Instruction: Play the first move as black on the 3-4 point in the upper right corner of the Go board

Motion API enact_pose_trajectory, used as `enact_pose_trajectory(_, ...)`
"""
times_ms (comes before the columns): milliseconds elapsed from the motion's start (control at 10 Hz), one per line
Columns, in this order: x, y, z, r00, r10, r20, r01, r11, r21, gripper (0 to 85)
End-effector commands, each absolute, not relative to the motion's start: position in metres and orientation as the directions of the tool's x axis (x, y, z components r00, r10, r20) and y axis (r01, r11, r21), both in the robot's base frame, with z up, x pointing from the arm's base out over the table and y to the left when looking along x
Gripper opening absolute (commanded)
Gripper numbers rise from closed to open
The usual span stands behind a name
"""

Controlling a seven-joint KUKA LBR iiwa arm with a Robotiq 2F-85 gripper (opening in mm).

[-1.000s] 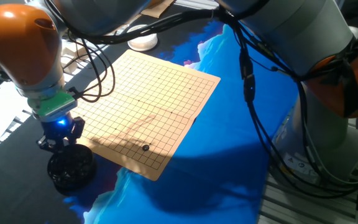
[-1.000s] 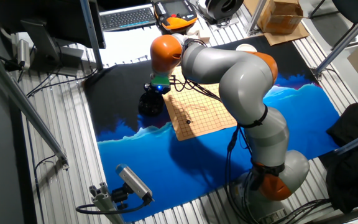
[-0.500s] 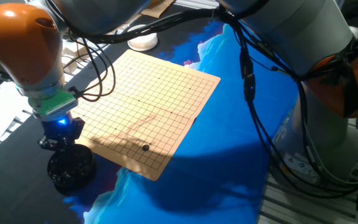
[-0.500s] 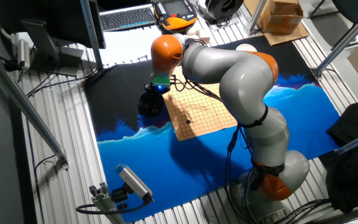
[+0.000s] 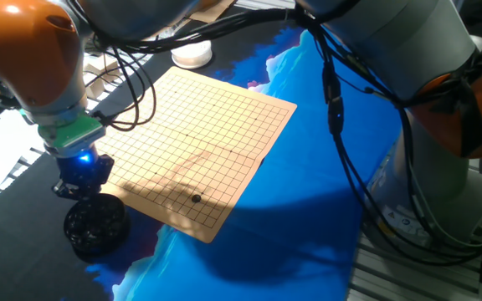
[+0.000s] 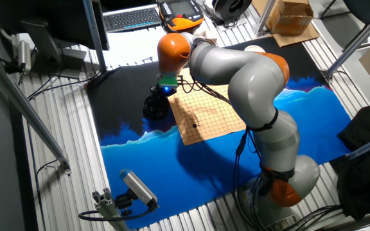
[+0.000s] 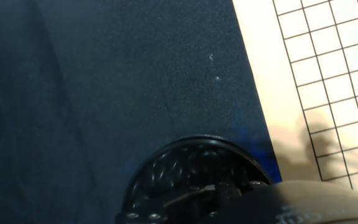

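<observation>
One small black stone (image 5: pixel 195 198) lies on the wooden Go board (image 5: pixel 199 125), near the board's corner closest to this camera; it also shows in the other fixed view (image 6: pixel 194 125). My gripper (image 5: pixel 79 186) hangs just above the round black bowl of stones (image 5: pixel 96 226), off the board's left edge. Its fingers are dark against the bowl, so I cannot tell whether they are open, shut or holding a stone. In the hand view the bowl (image 7: pixel 191 177) sits at the bottom, with the board (image 7: pixel 328 81) at the right.
A white bowl (image 5: pixel 192 55) stands beyond the board's far corner. Blue cloth (image 5: pixel 308 192) covers the table to the right, black cloth (image 7: pixel 104 93) to the left. Cables (image 5: pixel 132 92) hang from the arm over the board's left side.
The arm and gripper have risen a little above the black bowl. The stone on the board has not moved.
</observation>
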State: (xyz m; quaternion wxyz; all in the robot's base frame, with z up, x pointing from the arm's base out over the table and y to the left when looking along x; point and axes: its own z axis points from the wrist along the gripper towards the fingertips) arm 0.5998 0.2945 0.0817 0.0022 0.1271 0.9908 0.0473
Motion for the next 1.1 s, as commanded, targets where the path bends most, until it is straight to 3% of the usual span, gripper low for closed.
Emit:
enact_pose_trajectory(0, 0.598, 0.296, 0.084, -0.969, 0.248, 0.015, 0.249, 0.964, 0.095, 0.0)
enact_pose_trajectory(300, 0.592, 0.297, 0.095, -0.972, 0.23, 0.038, 0.233, 0.966, 0.108, 0.0)
enact_pose_trajectory(500, 0.591, 0.293, 0.107, -0.978, 0.203, 0.054, 0.21, 0.964, 0.165, 0.0)
enact_pose_trajectory(1000, 0.589, 0.279, 0.114, -0.988, 0.154, 0.031, 0.157, 0.966, 0.204, 0.0)
